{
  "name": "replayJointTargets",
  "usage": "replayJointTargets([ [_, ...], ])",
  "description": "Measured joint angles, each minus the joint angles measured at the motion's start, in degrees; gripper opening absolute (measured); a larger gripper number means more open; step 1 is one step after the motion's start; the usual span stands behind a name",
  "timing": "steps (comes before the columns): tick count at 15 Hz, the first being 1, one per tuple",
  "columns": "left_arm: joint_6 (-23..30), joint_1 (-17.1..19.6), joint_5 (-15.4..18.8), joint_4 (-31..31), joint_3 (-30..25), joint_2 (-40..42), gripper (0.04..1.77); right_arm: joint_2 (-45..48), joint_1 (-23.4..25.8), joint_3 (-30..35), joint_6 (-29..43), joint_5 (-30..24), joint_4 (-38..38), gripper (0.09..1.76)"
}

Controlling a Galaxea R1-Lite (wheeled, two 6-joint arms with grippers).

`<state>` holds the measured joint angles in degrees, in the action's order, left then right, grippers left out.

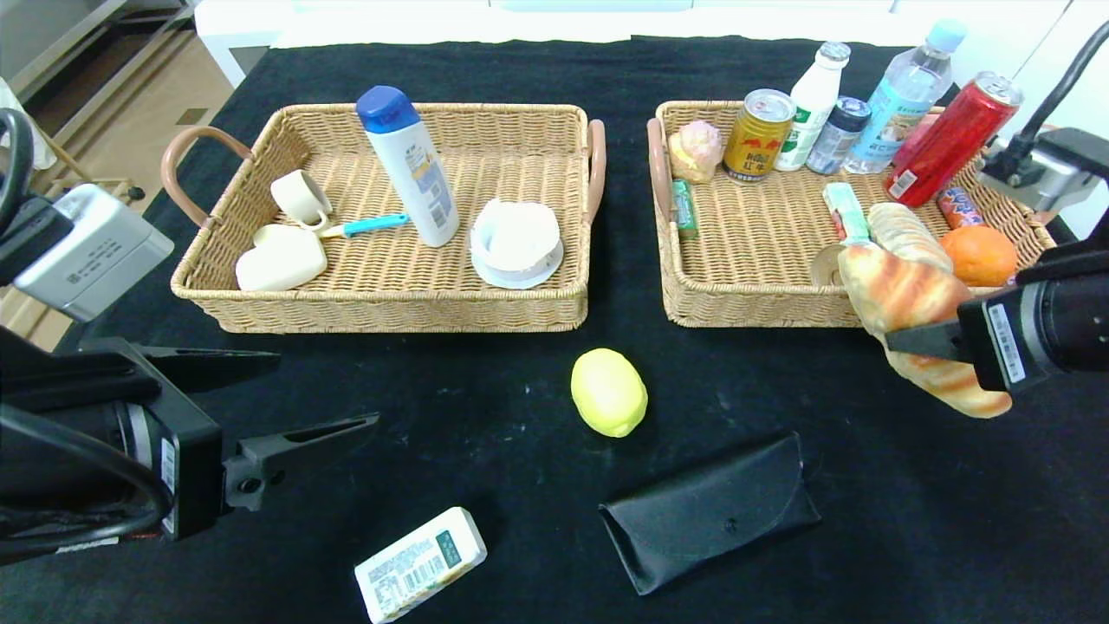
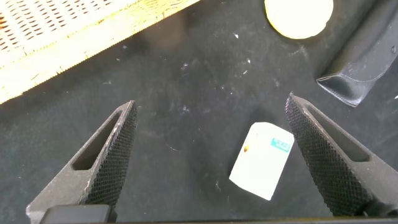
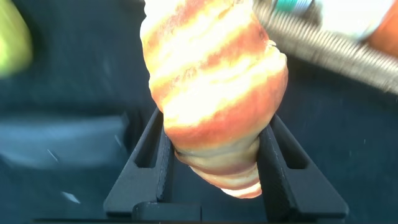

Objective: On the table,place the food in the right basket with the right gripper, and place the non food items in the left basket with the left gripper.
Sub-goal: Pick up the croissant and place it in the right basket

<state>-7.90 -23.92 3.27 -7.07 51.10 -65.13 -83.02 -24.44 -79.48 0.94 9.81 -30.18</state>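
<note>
Currently, by view:

Head view, step: golden-brown striped croissant (image 1: pixel 910 303) clamped in the black two-fingered right gripper (image 1: pixel 901 340), held over the near rim of the right tan woven wicker basket (image 1: pixel 745 299); judged as the carry-and-drop of food.
Head view, next move: carry further in over the rim, then release; calls for a free patch of basket floor.
Head view, in the way: orange (image 1: pixel 979 255), second striped bread roll (image 1: pixel 908 234), red can (image 1: pixel 951 139), gold can (image 1: pixel 758 134) and bottles crowd the far and right side; bare weave toward the basket's middle.
Head view, left side: black left gripper (image 1: pixel 321 433) wide open, hovering over the black table (image 1: pixel 485 407), near side, holding nothing.
Head view, left basket (image 1: pixel 390 303): white shampoo bottle with blue cap (image 1: pixel 407 165) already standing inside, beside cups and a white dish.
Head view, remaining: pale yellow lemon (image 1: pixel 608 392), flat black leather glasses case (image 1: pixel 710 511), small white carton with green label (image 1: pixel 420 563), all on the table.

Left wrist view, fingers: spread apart, empty; carton (image 2: pixel 261 160) on the cloth between them, lemon (image 2: pixel 298 15) and case (image 2: pixel 360 68) beyond.
Left wrist view, caution: carton is food, so not a left-arm item; case is the likely target.

Right wrist view, grip: croissant (image 3: pixel 214 93) pinched between both fingers, basket rim just beyond.
</note>
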Motion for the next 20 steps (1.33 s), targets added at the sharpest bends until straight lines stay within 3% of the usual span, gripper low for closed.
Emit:
replayJointTargets([
  [9,0.0,0.0,0.0,0.1,0.1,0.9,1.72,-11.0,0.5,-18.8,13.0,2.2,3.9,0.83],
  [15,-0.1,0.0,0.1,0.2,0.1,1.2,1.72,-18.4,0.9,-24.1,20.0,3.7,13.0,0.83],
  [20,-0.4,0.0,0.0,0.2,0.0,1.4,1.72,-22.0,0.8,-24.9,20.6,3.8,18.0,0.83],
])
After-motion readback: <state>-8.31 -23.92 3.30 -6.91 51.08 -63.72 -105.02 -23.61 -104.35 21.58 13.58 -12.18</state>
